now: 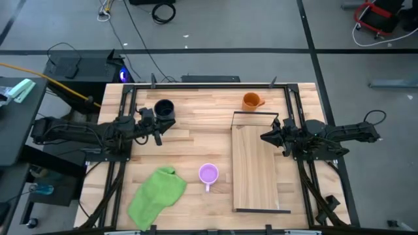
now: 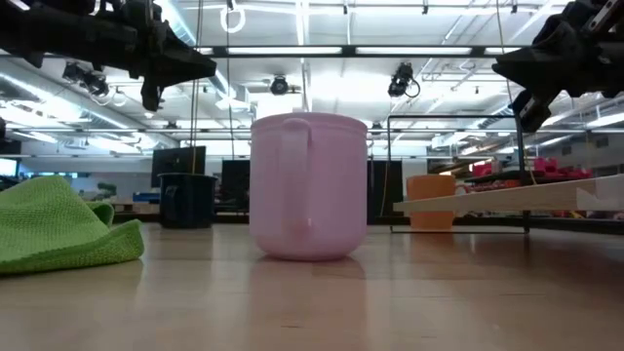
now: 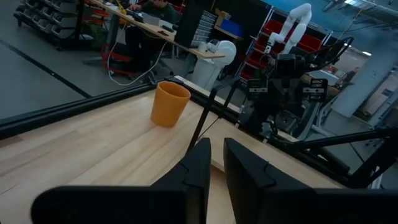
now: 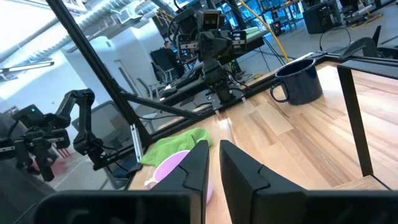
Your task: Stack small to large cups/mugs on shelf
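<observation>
Three mugs stand upright on their bases on the tabletop. The black mug point(image 1: 163, 108) is at the far left, the orange mug point(image 1: 251, 100) at the far right, and the light purple mug point(image 1: 208, 173) near the front with its handle toward the near edge point(image 2: 310, 185). The shelf point(image 1: 255, 163), a long light-wood board with a black wire frame, lies on the right with nothing on it. My left gripper point(image 1: 159, 134) hovers shut and empty just near of the black mug. My right gripper point(image 1: 264, 137) hovers shut and empty over the shelf's far right edge.
A crumpled green cloth point(image 1: 157, 196) lies at the front left, next to the purple mug. Black frame rails run along the table's left, right and far sides. Bare tabletop lies between the mugs and left of the shelf.
</observation>
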`<act>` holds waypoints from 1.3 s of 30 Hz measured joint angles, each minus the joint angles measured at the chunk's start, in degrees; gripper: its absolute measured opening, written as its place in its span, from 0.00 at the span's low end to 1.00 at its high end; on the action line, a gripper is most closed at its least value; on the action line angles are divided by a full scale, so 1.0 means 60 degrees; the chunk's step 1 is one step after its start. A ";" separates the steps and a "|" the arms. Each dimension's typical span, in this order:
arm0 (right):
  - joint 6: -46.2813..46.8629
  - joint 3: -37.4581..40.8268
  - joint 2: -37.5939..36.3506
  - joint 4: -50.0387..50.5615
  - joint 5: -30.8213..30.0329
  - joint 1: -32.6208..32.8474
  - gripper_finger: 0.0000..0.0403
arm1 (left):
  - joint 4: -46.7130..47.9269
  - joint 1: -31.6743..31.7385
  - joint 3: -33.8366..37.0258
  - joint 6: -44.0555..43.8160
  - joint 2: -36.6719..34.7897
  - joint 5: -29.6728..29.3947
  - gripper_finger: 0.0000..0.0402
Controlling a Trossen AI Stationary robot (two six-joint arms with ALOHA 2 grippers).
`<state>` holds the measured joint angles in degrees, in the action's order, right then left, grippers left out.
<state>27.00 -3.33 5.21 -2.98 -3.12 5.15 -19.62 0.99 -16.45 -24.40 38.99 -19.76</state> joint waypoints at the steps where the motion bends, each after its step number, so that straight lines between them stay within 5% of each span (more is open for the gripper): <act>1: 0.0001 0.0000 0.0000 -0.0001 -0.0002 0.0003 0.11 | 0.0002 0.0002 0.0002 0.0002 -0.0002 -0.0002 0.13; 39: 0.0001 0.0000 -0.0001 -0.0001 -0.0001 0.0001 0.11 | 0.0001 0.0004 0.0000 -0.0254 0.0001 0.0002 0.13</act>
<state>27.01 -3.33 5.20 -2.99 -3.12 5.16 -19.61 1.02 -16.45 -25.93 39.00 -19.75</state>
